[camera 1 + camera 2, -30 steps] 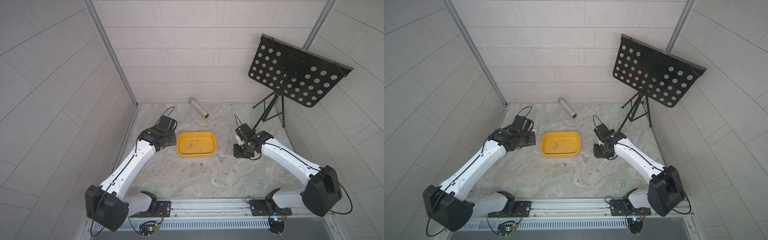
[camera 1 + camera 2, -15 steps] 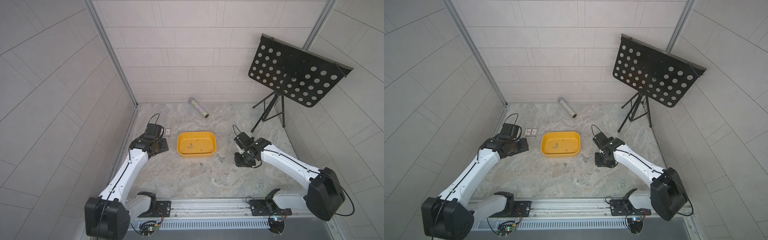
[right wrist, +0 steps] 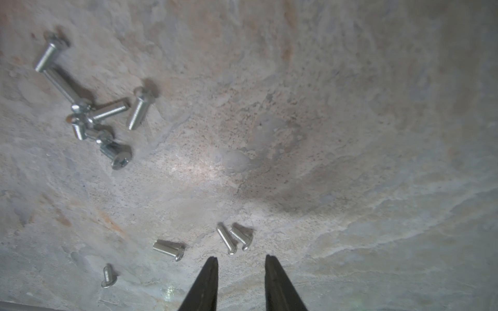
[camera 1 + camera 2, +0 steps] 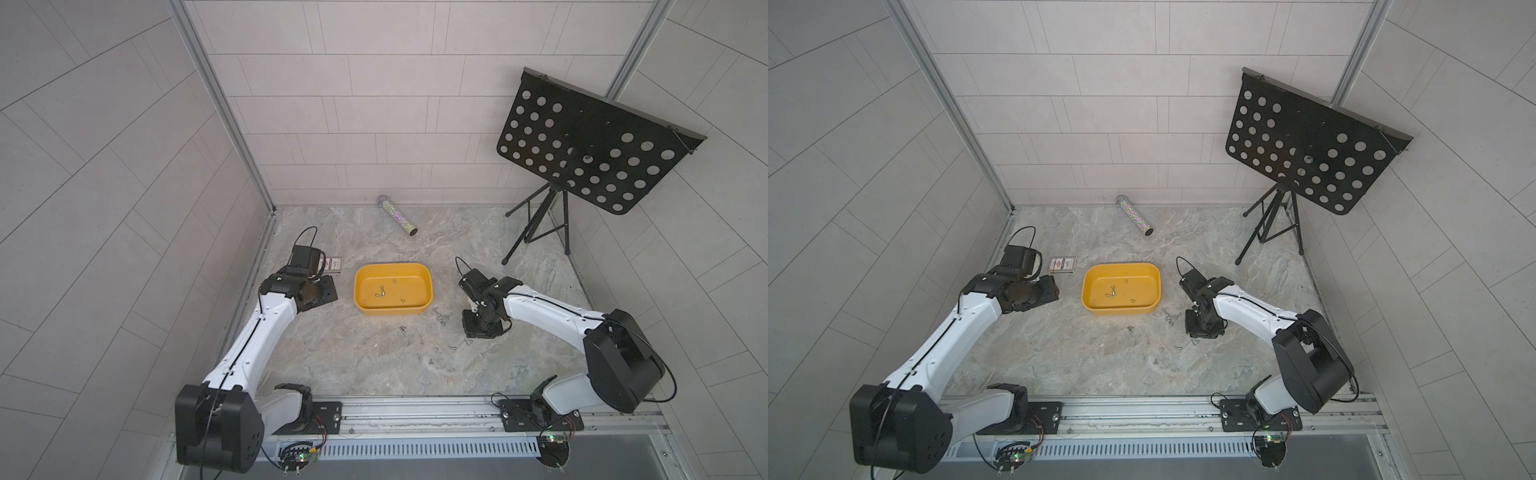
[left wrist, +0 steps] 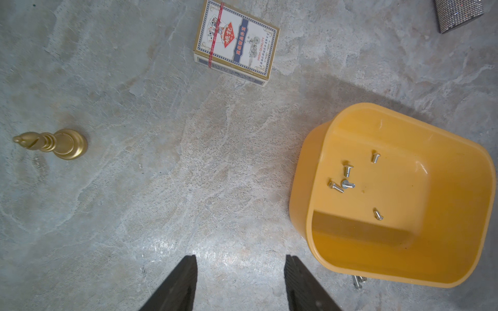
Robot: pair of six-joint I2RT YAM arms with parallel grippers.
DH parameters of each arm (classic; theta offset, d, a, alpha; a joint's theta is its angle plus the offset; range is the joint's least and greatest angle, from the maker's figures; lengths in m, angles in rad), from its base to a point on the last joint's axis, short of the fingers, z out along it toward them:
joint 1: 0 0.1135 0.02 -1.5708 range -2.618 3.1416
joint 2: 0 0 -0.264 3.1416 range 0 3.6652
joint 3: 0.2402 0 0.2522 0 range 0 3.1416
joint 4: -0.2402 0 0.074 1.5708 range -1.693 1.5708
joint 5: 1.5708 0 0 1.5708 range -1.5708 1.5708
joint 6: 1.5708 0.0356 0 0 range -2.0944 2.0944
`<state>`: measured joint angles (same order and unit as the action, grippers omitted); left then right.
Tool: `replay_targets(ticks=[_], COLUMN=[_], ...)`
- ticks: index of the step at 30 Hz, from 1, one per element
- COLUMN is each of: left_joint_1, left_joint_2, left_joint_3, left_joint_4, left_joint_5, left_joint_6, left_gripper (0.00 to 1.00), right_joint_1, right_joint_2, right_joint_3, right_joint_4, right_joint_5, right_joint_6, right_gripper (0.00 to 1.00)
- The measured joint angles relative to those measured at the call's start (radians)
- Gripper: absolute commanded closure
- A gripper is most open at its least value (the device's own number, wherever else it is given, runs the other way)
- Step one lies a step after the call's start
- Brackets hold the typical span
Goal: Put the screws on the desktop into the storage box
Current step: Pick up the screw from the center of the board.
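Your desktop is far from cleared. The storage box sits mid-table with five screws lying in it. Most of the rest lie loose on the marble, from 4 to 6 o'clock of the box.

Over the last second, your left gripper has backed away from the box's 10 o'clock corner to its 9 o'clock side. Its jaws are moderately apart and empty over bare stone. Your right gripper has slid from 3 o'clock of the box to about 4 o'clock, low over the loose ones, jaws narrow with nothing between them.

A pair of screws lies just ahead of its fingertips, so read this as the approach to the next pick, not a carry.
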<state>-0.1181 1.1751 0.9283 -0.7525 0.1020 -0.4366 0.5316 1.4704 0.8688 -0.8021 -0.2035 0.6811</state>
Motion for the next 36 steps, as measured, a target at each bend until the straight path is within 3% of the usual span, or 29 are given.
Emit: replay_targets(ticks=[36], left_joint_1=[0.007], left_joint_2=[0.005], left_joint_3=[0.000], left_joint_4=[0.000], left_joint_5=[0.011], left_joint_6=[0.008], left_gripper=[0.40], right_joint_1=[0.040], right_joint_2=[0.087], right_joint_3=[-0.034], right_joint_4=[0.077], right_joint_5=[0.065], right_joint_6=[0.060], right_gripper=[0.71])
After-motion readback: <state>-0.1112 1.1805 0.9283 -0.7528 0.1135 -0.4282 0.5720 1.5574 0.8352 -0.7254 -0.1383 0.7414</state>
